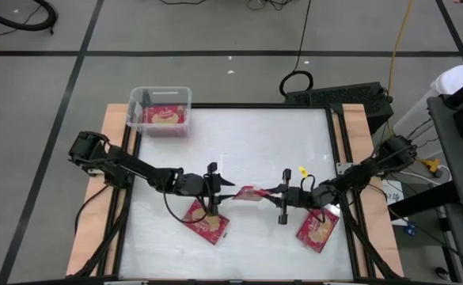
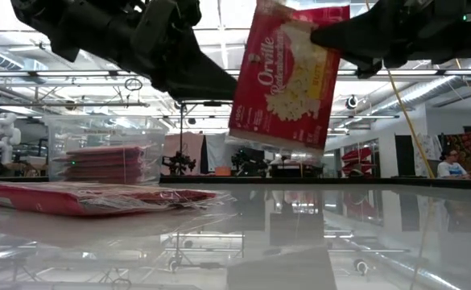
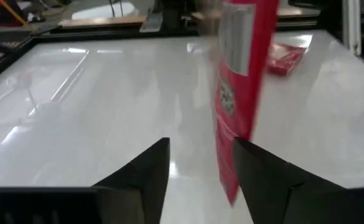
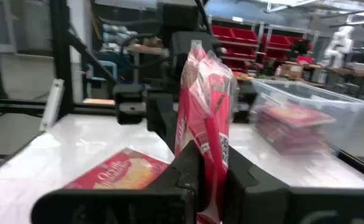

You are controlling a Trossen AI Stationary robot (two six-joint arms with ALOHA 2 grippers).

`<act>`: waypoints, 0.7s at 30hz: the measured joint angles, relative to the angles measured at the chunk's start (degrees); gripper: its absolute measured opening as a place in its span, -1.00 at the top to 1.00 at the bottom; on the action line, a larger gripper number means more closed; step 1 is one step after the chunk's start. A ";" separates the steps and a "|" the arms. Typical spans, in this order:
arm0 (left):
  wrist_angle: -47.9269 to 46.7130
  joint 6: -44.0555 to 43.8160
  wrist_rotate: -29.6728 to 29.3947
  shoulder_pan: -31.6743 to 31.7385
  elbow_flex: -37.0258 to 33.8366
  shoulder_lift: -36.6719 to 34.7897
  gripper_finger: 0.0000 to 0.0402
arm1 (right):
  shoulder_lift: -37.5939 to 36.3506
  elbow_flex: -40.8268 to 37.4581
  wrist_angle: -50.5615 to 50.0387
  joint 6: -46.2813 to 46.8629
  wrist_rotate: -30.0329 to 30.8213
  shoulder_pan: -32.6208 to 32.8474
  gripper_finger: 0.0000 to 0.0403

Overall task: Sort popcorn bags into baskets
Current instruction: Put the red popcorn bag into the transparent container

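Hanging popcorn bag [image 2: 287,76] pinched in right gripper [image 1: 272,192], above table.

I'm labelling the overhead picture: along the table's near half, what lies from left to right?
Left gripper → popcorn bag lying under it → popcorn bag held in the air → right gripper → popcorn bag at the right edge.

bare tabletop [image 1: 239,134] (bin [image 1: 161,110] at corner)
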 joint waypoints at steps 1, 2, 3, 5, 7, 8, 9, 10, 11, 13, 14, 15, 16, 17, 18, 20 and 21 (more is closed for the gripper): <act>-1.58 -0.23 -0.01 -0.06 0.03 -0.63 0.15 | 0.00 -0.15 -0.15 0.00 0.40 0.00 0.91; -3.33 -0.61 0.25 -0.20 0.00 -1.29 0.18 | 0.00 -0.25 -0.17 0.00 0.53 0.00 0.91; -3.94 -1.16 0.82 -0.33 -0.03 -1.69 0.21 | 0.01 -0.30 -0.19 0.00 0.65 0.00 0.91; -3.84 -2.67 2.07 -0.44 0.03 -1.81 0.24 | 0.00 -0.30 0.06 0.00 0.71 -0.01 0.91; -5.30 -3.53 2.84 -0.66 0.00 -1.74 0.25 | 0.00 -0.30 0.30 0.00 0.64 -0.07 0.91; -5.41 -3.77 2.93 -0.82 -0.03 -1.53 0.24 | 0.00 -0.30 0.29 0.00 0.52 -0.05 0.91; -4.81 -4.06 2.94 -0.92 -0.03 -1.17 0.23 | 0.00 -0.30 0.30 0.01 0.47 -0.04 0.91; -4.25 -4.27 2.98 -0.99 -0.03 -0.95 0.21 | 0.00 -0.30 0.53 0.00 0.44 -0.07 0.91; -4.13 -4.64 3.00 -1.03 -0.03 -0.89 0.17 | 0.02 -0.30 0.88 0.00 0.32 -0.07 0.91; -2.98 -5.58 2.26 -1.02 -0.03 -0.77 0.08 | 0.02 -0.30 2.08 0.01 0.15 -0.05 0.91; -2.01 -5.62 1.57 -0.97 -0.03 -0.35 0.03 | 0.01 -0.30 2.56 0.02 0.08 -0.04 0.91; -0.91 -5.43 1.22 -0.98 -0.01 0.07 -0.02 | 0.01 -0.30 3.06 0.01 0.06 -0.04 0.91; -0.21 -4.94 0.97 -0.92 -0.04 0.30 -0.08 | 0.02 -0.30 3.64 -0.03 0.06 -0.04 0.91; 1.12 -4.69 0.90 -0.92 -0.12 0.33 -0.13 | 0.02 -0.30 4.25 -0.07 0.07 -0.04 0.91; 3.80 -4.68 0.90 -0.97 -0.09 0.75 -0.18 | 0.02 -0.30 4.79 -0.09 0.03 -0.04 0.91; 7.74 -4.61 0.91 -0.87 0.23 2.13 -0.26 | 0.02 -0.28 5.43 -0.15 -0.09 -0.04 0.91; 7.65 -3.86 0.93 -0.85 0.02 2.60 -0.27 | 0.02 -0.28 5.80 -0.21 -0.52 -0.04 0.91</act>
